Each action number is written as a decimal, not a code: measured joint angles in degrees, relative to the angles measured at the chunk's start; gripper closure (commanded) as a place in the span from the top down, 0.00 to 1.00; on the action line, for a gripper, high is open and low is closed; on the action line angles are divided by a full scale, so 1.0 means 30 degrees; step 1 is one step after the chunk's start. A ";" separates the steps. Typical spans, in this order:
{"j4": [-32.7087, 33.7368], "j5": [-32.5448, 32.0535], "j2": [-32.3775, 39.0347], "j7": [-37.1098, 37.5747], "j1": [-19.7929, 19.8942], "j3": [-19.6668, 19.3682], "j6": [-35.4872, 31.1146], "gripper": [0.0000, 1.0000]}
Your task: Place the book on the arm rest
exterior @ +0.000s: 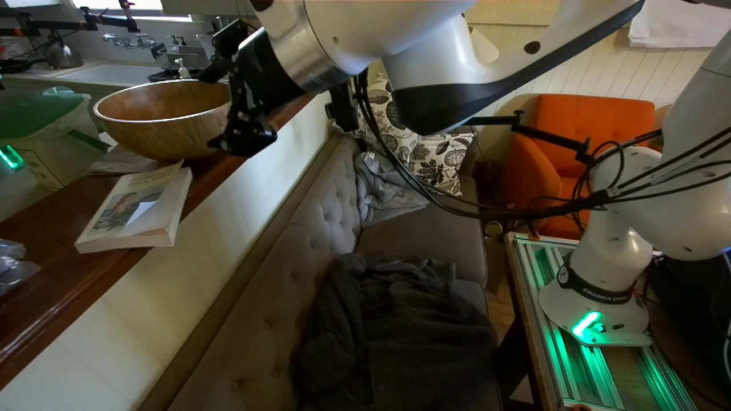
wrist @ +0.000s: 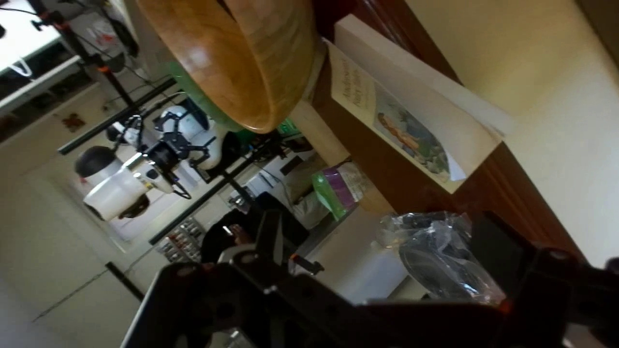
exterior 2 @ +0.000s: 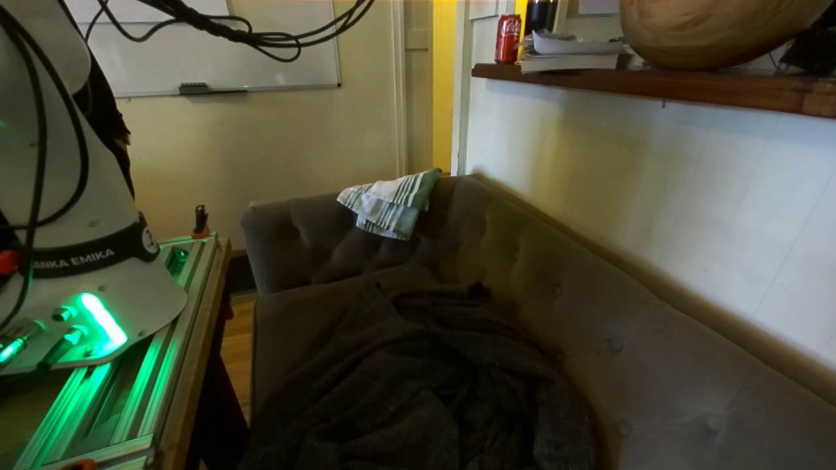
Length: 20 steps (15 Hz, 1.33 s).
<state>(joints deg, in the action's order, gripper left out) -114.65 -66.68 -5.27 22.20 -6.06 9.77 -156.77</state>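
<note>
The book is a cream paperback with a picture on its cover. It lies flat on the brown wooden ledge above the sofa, its cover slightly lifted. Its page edges show in an exterior view, and its cover faces up in the wrist view. The arm rest is the grey tufted sofa arm, with a striped cloth over part of it. My gripper is beside the wooden bowl, up and away from the book. In the wrist view the gripper has its fingers wide apart with nothing held.
The wooden bowl stands on the ledge close behind the book. A clear plastic bag and a red can are near the book. The striped cloth hangs on the arm rest. A dark blanket covers the sofa seat.
</note>
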 measured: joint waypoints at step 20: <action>-0.0794 -1.2653 0.2374 0.3931 -0.1277 0.2754 0.4066 1.00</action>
<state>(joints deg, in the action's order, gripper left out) -117.03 -104.64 1.85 33.99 -9.89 18.03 -144.57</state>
